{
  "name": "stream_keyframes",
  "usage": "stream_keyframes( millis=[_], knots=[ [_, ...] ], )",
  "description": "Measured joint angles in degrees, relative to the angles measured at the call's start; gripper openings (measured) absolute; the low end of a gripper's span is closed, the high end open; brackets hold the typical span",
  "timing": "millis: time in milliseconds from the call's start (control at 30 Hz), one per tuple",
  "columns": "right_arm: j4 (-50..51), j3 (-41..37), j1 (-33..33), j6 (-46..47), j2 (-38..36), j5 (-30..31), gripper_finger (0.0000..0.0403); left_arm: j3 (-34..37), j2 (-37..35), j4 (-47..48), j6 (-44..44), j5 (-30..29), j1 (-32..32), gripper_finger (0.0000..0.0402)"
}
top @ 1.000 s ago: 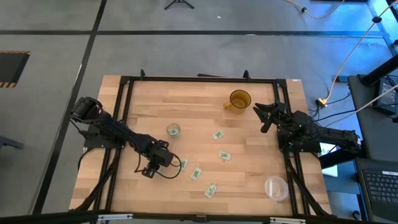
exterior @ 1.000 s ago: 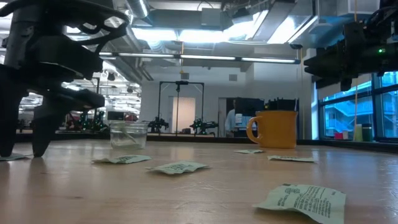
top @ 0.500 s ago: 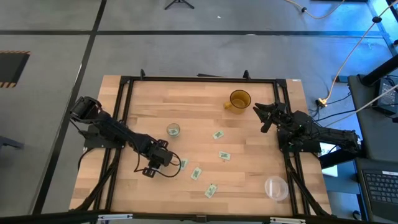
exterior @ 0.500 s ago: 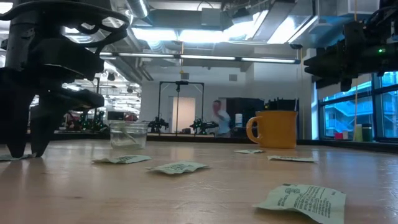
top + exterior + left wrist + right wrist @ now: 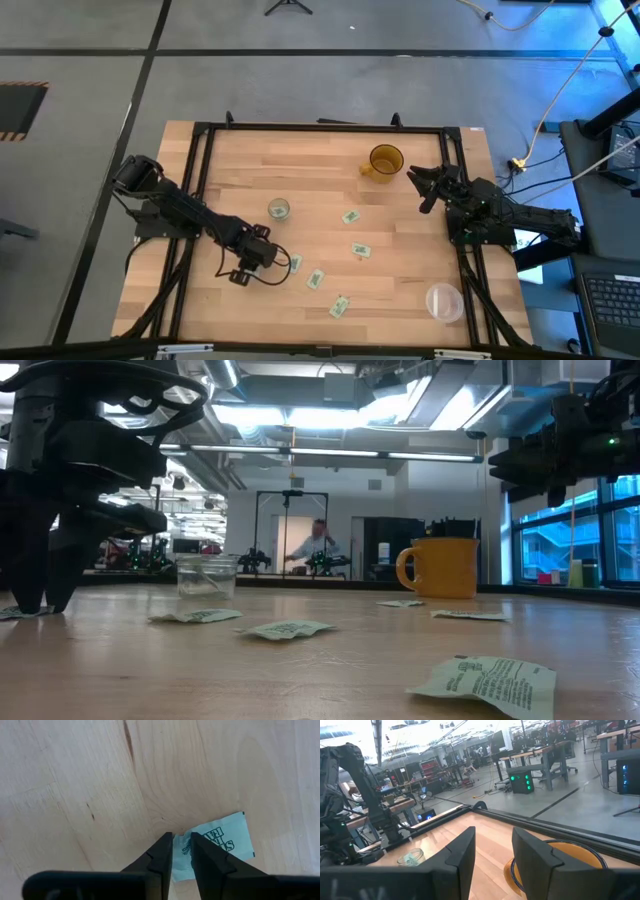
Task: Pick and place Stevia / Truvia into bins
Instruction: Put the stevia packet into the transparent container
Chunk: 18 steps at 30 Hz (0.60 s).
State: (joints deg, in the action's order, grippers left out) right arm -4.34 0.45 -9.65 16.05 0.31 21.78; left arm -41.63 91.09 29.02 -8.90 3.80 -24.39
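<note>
- Low on the left half of the high view, the left gripper (image 5: 254, 262) is pressing down on the wooden table (image 5: 320, 160), its fingers (image 5: 161, 856) standing a narrow gap apart and pinching one Stevia packet (image 5: 215, 845) at its near edge.
- That packet is lying flat on the wood; its green print is showing, but I cannot make out the words.
- Five more packets are lying loose across the lower middle of the high view: one (image 5: 350, 216) highest, one (image 5: 360, 250) under it, one just right of the left gripper, one (image 5: 315, 279) lower left, and one (image 5: 339, 306) lowest.
- Left of centre, the clear glass cup (image 5: 279, 209) is standing upright, just above the left gripper.
- Toward the right edge, the right gripper (image 5: 421, 190) is hanging over the table beside the amber mug (image 5: 384, 161), its fingers spread moderately and holding nothing.
- At lower right, a clear plastic container (image 5: 444, 301) is sitting apart.
</note>
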Motion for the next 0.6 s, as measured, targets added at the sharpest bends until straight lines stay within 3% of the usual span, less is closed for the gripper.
stream_keyframes(
  millis=[167,333,600],
  knots=[
    [0.0,0.0,0.0,0.0,0.0,0.0,0.0133,0.3,-1.1,-0.1,-0.9,-1.5,-0.1,0.0049],
    [0.0,0.0,0.0,0.0,0.0,0.0,0.0133,0.3,-2.0,-0.2,-1.6,-1.9,-0.1,0.0009],
    [0.0,0.0,0.0,0.2,0.0,0.0,0.0133,0.4,-3.5,1.5,-4.4,-2.4,-0.1,0.0003]
  ],
)
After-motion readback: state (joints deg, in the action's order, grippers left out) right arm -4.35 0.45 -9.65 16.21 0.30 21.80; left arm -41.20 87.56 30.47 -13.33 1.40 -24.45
